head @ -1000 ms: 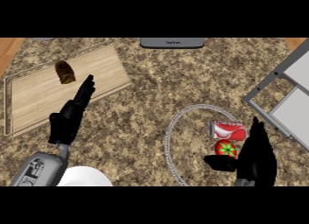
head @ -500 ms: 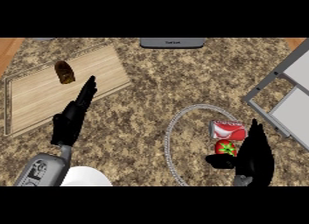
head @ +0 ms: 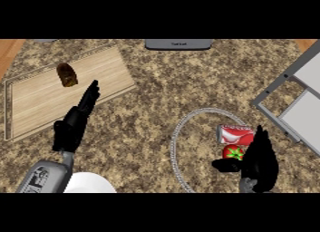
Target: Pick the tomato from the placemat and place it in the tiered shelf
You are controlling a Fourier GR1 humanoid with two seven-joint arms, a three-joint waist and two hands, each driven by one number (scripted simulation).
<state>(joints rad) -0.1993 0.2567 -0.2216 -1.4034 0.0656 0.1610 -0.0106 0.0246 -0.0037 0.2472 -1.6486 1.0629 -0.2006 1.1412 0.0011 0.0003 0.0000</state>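
Observation:
The red tomato [head: 232, 152] with a green stem lies on a round speckled placemat [head: 179, 136] edged in grey, at the lower right. My right hand [head: 259, 163] is right beside it on its right, fingers straight and pointing up, thumb reaching under the tomato; part of the tomato is hidden by the hand. The grey tiered shelf [head: 308, 102] with white trays stands at the right edge. My left hand [head: 75, 122] rests open at the left, fingers straight over the edge of the wooden board.
A red and white packet [head: 235, 133] lies on the placemat just above the tomato. A wooden cutting board [head: 41, 102] at the left carries a brown item [head: 66, 74]. A grey device [head: 178, 44] sits at the counter's far edge.
My right hand has shifted slightly toward the tomato, its thumb now under it. The left hand has not moved.

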